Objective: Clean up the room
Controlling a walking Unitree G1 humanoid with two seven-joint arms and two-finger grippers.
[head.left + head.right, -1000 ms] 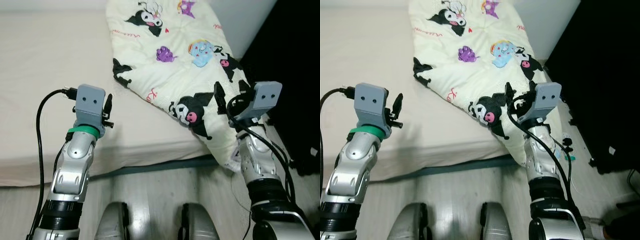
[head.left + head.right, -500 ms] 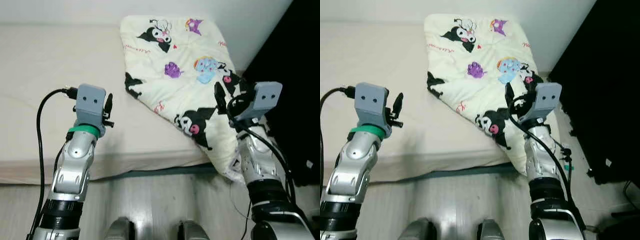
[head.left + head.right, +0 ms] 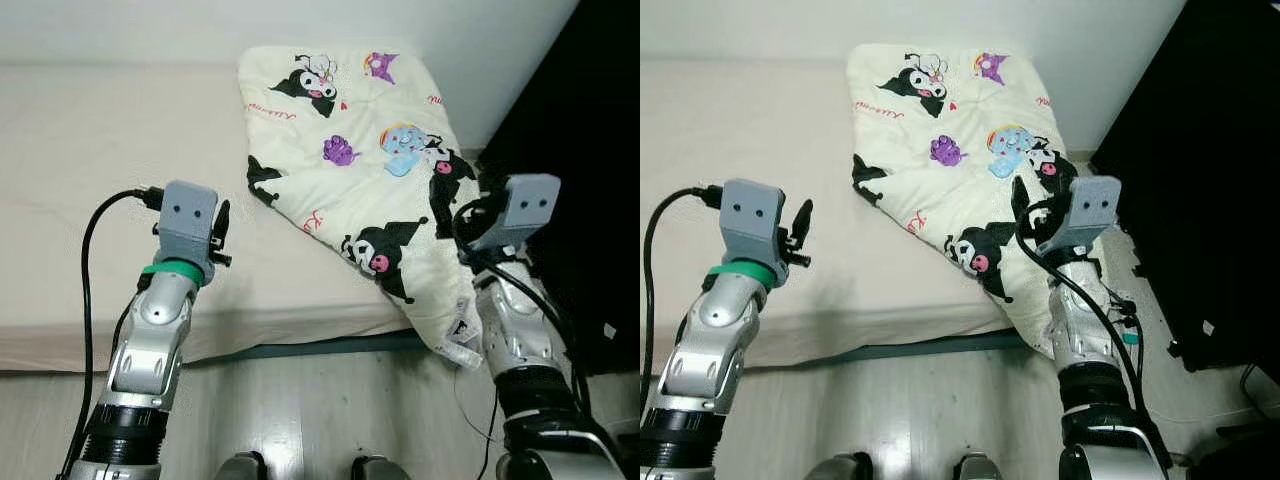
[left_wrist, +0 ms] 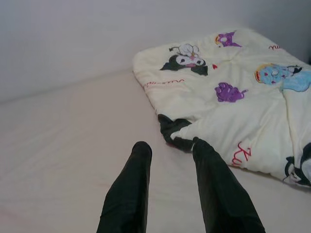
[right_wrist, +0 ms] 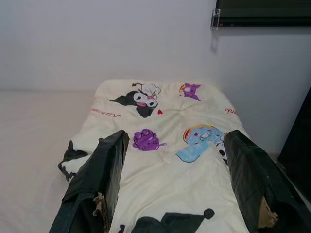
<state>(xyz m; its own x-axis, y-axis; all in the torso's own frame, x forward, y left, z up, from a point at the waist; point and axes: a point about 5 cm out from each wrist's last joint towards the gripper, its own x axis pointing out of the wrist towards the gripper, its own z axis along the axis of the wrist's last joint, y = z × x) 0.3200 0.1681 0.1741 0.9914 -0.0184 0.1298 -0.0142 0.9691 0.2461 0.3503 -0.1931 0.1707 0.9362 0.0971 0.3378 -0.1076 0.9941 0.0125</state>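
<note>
Nearest the robot is the wooden floor [image 3: 300,420] in front of the bed [image 3: 90,150], and a corner of the blanket [image 3: 370,190] droops off the mattress edge toward it, just beside the right arm. That hanging corner is the first hazard: if the robot steps in or swings the right arm forward, the forearm or its loose cables [image 3: 1120,320] could snag the cloth and drag more of it off the bed.

The right end effector [image 5: 177,179] is raised over the near right part of the blanket with its fingers spread wide and nothing between them. A grab taken from this spot would likely catch only one layer of the quilted cloth, so the bulk could slide and bunch rather than lift cleanly.

The left end effector [image 4: 170,155] hovers over bare mattress, its fingers a little apart and empty, pointing at the blanket's dark-edged near corner [image 4: 172,133] without touching it. Closing too low there might pinch the sheet along with the blanket and pull the bedding askew.

Farther back, the blanket lies crooked across the right side of the bed, its far end close to the white wall [image 3: 200,30]. Pulling from one corner alone would probably twist it more, and the dark furniture [image 3: 590,120] on the right leaves that arm little room to swing
</note>
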